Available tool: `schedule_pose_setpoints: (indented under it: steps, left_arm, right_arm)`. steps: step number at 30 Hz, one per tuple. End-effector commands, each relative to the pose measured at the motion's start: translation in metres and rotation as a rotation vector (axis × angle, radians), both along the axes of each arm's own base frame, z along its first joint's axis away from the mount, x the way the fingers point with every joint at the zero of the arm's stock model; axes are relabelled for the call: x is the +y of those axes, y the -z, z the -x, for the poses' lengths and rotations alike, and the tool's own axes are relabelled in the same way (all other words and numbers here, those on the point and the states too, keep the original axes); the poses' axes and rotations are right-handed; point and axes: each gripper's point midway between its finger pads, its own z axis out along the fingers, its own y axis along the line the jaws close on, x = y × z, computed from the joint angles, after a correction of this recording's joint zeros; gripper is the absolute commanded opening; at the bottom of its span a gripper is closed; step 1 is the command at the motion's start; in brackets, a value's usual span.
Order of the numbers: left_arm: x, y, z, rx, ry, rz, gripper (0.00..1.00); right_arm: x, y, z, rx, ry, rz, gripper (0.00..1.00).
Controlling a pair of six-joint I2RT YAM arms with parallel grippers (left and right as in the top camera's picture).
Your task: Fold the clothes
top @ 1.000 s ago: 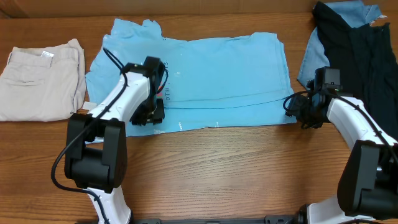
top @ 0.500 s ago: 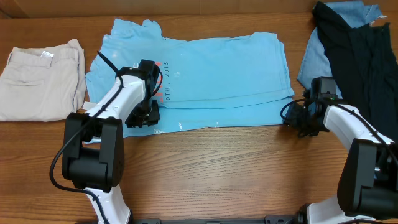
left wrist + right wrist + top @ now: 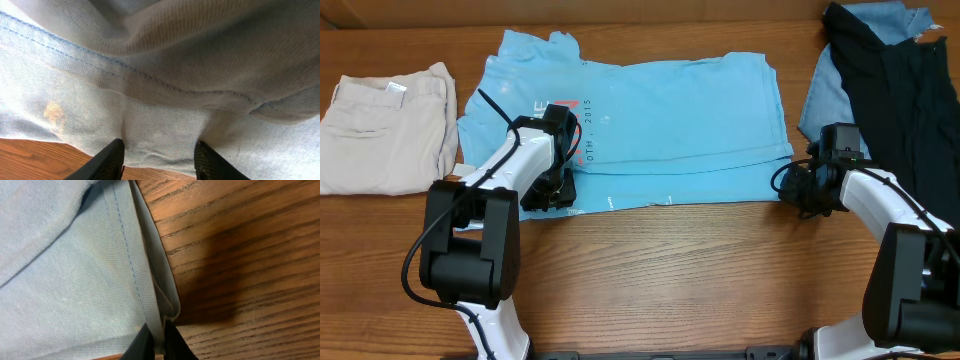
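Observation:
The clothes, a light sky-blue T-shirt (image 3: 670,110), lies spread across the table with its lower part doubled over. Coral and white lettering (image 3: 582,125) shows beside the left arm. My left gripper (image 3: 548,190) sits at the shirt's lower left edge. In the left wrist view its fingers (image 3: 107,161) stand apart, with the flat cloth (image 3: 175,75) between and ahead of them: left gripper (image 3: 159,162) open. My right gripper (image 3: 790,188) is at the lower right corner. In the right wrist view the right gripper (image 3: 160,342) is shut on the stitched hem of the shirt (image 3: 65,280).
Folded beige trousers (image 3: 385,125) lie at the far left. A heap of black and denim-blue garments (image 3: 890,70) sits at the back right, close behind the right arm. Bare wooden table (image 3: 700,270) runs along the front.
My right gripper has closed on the shirt's hem at the lower right corner. My left gripper has slid slightly left and toward the front edge, uncovering more lettering.

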Motion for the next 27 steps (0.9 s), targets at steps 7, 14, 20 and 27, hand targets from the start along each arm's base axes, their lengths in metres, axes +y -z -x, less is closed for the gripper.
schedule_pose_setpoints:
  steps: [7,14,20,27]
  left_arm:
    - [0.006,-0.002,0.001,-0.015,-0.030,-0.023,0.48]
    - [0.006,0.006,0.013,0.020,-0.032,-0.022,0.38]
    - [0.011,0.025,0.047,0.100,-0.051,-0.034,0.38]
    - [0.009,0.037,0.083,0.197,-0.083,-0.007,0.37]
  right_arm:
    - [0.002,0.002,0.002,0.007,-0.004,-0.003,0.04]
    - [-0.005,0.006,0.017,0.081,0.095,0.025,0.04]
    - [-0.010,0.009,0.034,0.153,0.127,0.054,0.04]
    - [-0.025,0.010,0.064,0.275,0.213,0.143,0.04]
